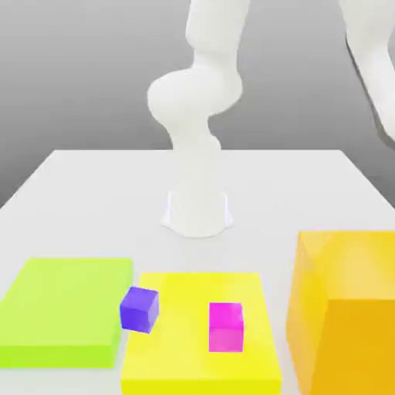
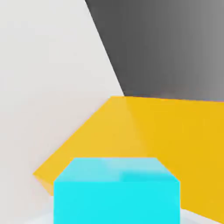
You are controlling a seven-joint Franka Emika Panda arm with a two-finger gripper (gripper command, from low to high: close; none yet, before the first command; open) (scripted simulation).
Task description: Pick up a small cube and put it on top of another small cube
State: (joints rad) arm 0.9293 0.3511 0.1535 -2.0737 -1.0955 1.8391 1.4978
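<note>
The small cube (image 2: 116,192), plain cyan, sits very close in front of the hand camera, far above the white table (image 2: 43,87), and it hides the gripper's fingers. The gripper is shut on it. Beyond the cube lies the top of a large orange block (image 2: 166,140). In the exterior view the white arm (image 1: 197,100) rises from its base (image 1: 197,212) and leaves the picture at the top. A purple cube (image 1: 140,308) sits at the edge of a flat yellow block (image 1: 185,355), and a magenta cube (image 1: 226,326) stands on that block.
A low lime-green slab (image 1: 65,308) lies at the exterior view's left, beside the yellow block. The tall orange block (image 1: 347,308) stands at the exterior view's right. Bare white table (image 1: 92,193) stretches around the arm's base.
</note>
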